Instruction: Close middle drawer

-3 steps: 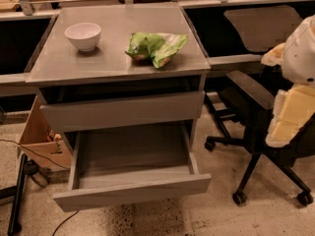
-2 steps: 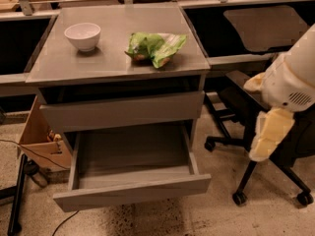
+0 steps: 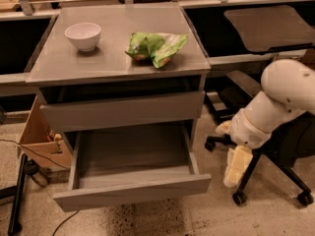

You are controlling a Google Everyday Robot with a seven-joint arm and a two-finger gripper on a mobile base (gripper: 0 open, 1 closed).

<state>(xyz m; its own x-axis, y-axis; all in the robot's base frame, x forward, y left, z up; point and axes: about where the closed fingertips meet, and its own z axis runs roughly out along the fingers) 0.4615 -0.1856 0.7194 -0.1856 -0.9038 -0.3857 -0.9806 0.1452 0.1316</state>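
Note:
The grey cabinet (image 3: 123, 63) stands in the middle of the view. Its middle drawer (image 3: 132, 191) is pulled far out toward me, showing an empty grey inside. Above it the taller top drawer front (image 3: 123, 111) sits nearly flush. The lowest drawer is hidden beneath the open one. My gripper (image 3: 235, 170) is cream-coloured and hangs pointing down at the end of the white arm (image 3: 275, 102). It is to the right of the open drawer's front corner, at about the drawer's height, and apart from it.
A white bowl (image 3: 82, 35) and a green bag (image 3: 155, 46) lie on the cabinet top. A black office chair (image 3: 280, 151) stands right behind the arm. A cardboard box (image 3: 40, 140) and a black stand (image 3: 18, 193) are at the left.
The arm has swung down and to the left. The gripper is now lower and closer to the open drawer's right side. The drawer has not moved.

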